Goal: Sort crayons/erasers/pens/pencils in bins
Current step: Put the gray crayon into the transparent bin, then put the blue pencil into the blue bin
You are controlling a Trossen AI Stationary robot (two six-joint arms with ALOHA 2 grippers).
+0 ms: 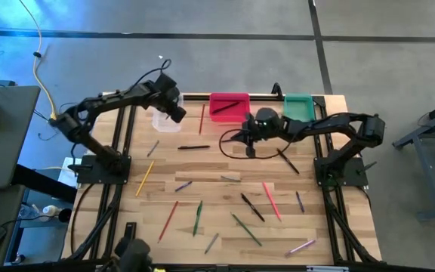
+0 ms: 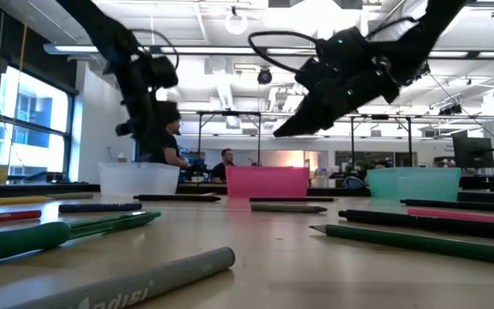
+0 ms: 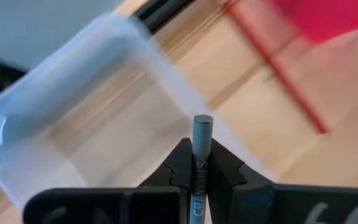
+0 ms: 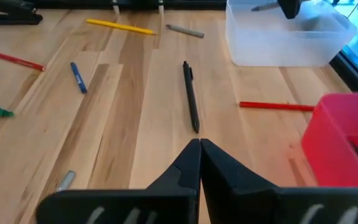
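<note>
Left gripper pinches a grey crayon, a blunt cylinder with a paper wrap, which I hold directly above the clear bin, a frosted thin-walled plastic tub. Right gripper is pressed shut on nothing, hovering beside the pink-red bin, on the side toward the middle of the table. Translucent green bin stands further along that row. A slim black pen and a red pencil lie flat on the planked wooden table near the clear bin.
</note>
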